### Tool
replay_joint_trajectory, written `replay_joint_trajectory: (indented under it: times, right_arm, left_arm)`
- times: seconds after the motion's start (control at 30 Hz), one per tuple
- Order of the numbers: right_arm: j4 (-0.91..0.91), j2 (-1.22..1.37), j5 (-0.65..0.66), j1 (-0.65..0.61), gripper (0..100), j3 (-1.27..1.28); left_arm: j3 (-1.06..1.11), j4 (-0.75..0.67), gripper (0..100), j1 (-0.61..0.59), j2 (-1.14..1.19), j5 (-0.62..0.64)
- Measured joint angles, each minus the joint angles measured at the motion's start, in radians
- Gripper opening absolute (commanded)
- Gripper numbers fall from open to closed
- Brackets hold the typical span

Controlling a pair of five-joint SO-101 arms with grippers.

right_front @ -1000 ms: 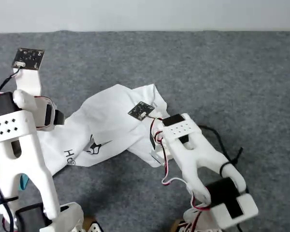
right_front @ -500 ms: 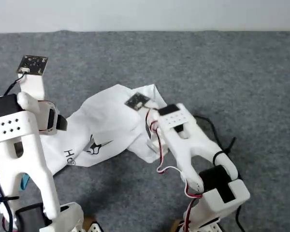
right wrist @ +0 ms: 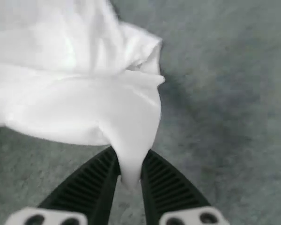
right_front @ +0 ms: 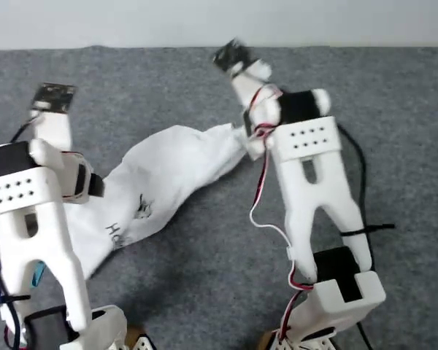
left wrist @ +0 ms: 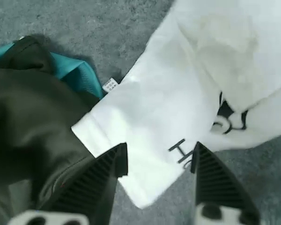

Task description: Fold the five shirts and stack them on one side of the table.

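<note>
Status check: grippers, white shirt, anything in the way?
Right gripper shut on white shirt corner. Left gripper open over its hem. Dark garment, teal garment beside hem.

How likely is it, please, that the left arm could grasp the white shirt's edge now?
Probably yes: the left hand hangs open directly over the edge of the white shirt with nothing between, and the dark garment lies beside it.

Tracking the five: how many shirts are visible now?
3: a white cloth shirt in the middle, pinched by the right end effector; a dark olive shirt and a teal shirt beside it. Others may be hidden.
</note>
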Motion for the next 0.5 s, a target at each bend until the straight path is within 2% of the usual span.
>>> replay_joint_trajectory:
  times: [0.3, 0.37, 0.5]
  right_arm:
    - [0.209, 0.0, -0.021, 0.1, 0.9, -0.361]
    - [0.232, 0.0, -0.025, 0.104, 0.9, -0.436]
    - [0.233, 0.0, -0.025, 0.106, 0.9, -0.506]
  left_arm:
    - [0.015, 0.061, 23, 0.249, 0.0, -0.051]
    - [0.034, 0.063, 23, 0.308, 0.0, -0.052]
    - [0.152, 0.04, 23, 0.448, 0.0, -0.132]
